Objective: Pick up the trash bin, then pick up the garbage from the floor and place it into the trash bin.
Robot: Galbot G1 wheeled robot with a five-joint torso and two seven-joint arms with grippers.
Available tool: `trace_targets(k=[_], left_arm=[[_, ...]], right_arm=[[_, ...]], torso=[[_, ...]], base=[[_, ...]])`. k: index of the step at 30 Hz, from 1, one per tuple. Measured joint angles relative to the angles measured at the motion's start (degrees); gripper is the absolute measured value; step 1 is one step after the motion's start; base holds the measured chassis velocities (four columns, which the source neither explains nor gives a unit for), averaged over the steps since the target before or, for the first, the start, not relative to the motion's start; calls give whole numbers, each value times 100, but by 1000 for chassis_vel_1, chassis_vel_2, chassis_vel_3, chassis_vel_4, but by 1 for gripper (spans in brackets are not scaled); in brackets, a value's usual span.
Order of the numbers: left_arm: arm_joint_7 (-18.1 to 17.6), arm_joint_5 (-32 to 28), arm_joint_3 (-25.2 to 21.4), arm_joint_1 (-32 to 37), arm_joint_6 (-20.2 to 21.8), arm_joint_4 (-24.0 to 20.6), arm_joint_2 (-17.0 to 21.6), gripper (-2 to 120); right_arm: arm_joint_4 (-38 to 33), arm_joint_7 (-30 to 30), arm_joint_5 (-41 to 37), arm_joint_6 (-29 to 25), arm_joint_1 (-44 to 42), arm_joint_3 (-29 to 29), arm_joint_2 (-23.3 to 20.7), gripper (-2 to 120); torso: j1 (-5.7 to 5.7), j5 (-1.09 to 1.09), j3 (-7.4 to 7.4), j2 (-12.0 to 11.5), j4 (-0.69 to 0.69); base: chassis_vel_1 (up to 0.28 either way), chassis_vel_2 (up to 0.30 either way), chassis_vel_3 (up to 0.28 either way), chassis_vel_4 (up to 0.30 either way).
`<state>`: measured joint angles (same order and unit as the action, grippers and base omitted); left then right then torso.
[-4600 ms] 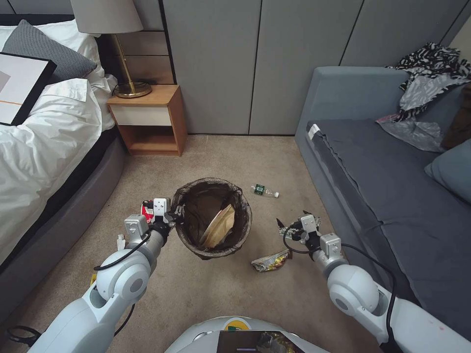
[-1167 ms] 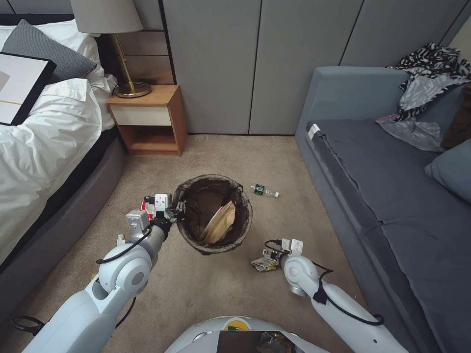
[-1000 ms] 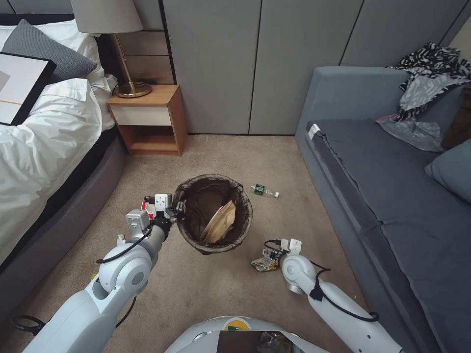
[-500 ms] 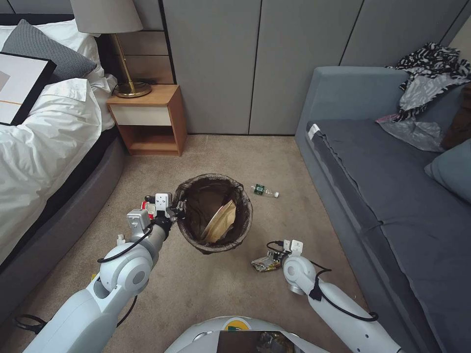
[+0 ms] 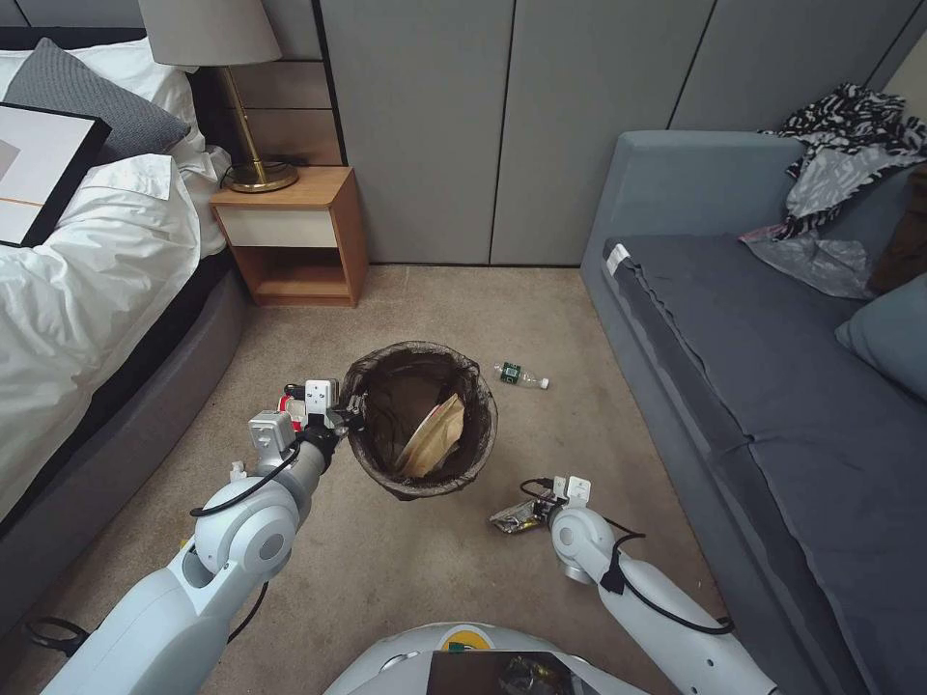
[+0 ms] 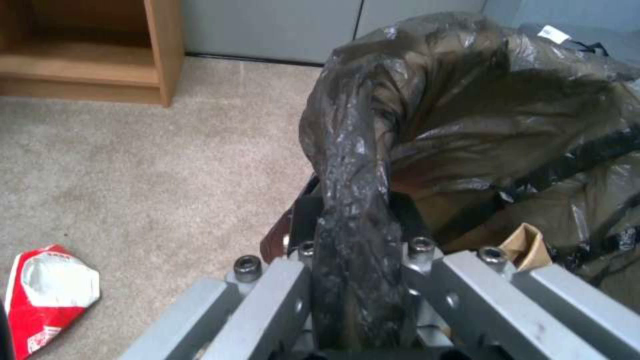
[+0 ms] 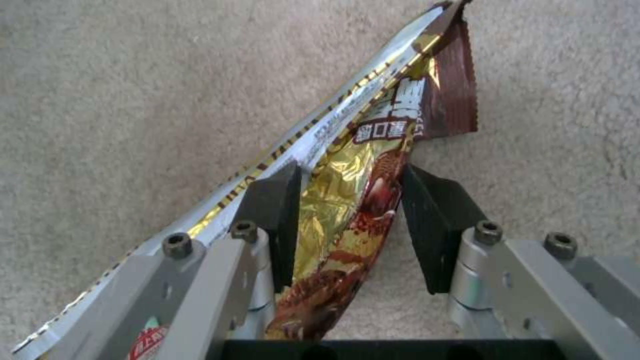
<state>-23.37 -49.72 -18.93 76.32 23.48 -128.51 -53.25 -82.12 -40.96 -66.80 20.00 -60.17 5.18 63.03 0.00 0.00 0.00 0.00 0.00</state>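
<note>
Bedroom with beige carpet [image 5: 406, 579]; a bed [image 5: 87, 290] on the robot's left, a wooden nightstand [image 5: 294, 232] with a lamp [image 5: 227, 77] against the grey wall panels, a grey sofa [image 5: 772, 367] on the right.

The trash bin [image 5: 422, 417], lined with a dark bag, sits at mid-floor in the head view with a brown paper bag [image 5: 435, 439] inside. The left end effector [image 5: 340, 417] is at its near-left rim. The left wrist view adds what the head view cannot resolve: the fingers are clenched on the bag-covered rim [image 6: 353, 210], with a fold of dark plastic running between them. It also gives a clear look at a red-and-white crumpled cup [image 6: 47, 292] on the carpet beside the bin, which in the head view is mostly hidden behind the wrist.

The right end effector [image 5: 543, 504] is low over the carpet, right of the bin. The right wrist view shows a gold snack wrapper [image 7: 353, 200] standing between the two black pads [image 7: 433, 225], which flank it with a gap visible on one side; not fully clamped.

Against half a second ago, the right wrist has shifted slightly left and the wrapper [image 5: 517, 519] with it; the bin and left arm are unchanged.

A small green-labelled bottle [image 5: 521, 375] lies on the carpet beyond the bin, well apart from both end effectors.
</note>
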Motion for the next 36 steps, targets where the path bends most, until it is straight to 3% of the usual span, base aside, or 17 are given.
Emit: trace_targets(k=[8,24,36], left_arm=[[-1,-2,-16,26,-11,-26,13,6],[-5,-49,-15,-38,-23,-23,54,6],[-8,-52,1,-55,-27,-8,51,6]], right_arm=[[104,36,84,-18,-12,-30,74,33],[-29,15,152,-24,-53,-54,83,0],[-353,-67,147,-31,-173,-144,-59,0]], torso=[[0,0,0,0,0],[0,0,0,0,0],[0,0,0,0,0]], base=[[0,0,0,0],[0,0,0,0],[0,0,0,0]])
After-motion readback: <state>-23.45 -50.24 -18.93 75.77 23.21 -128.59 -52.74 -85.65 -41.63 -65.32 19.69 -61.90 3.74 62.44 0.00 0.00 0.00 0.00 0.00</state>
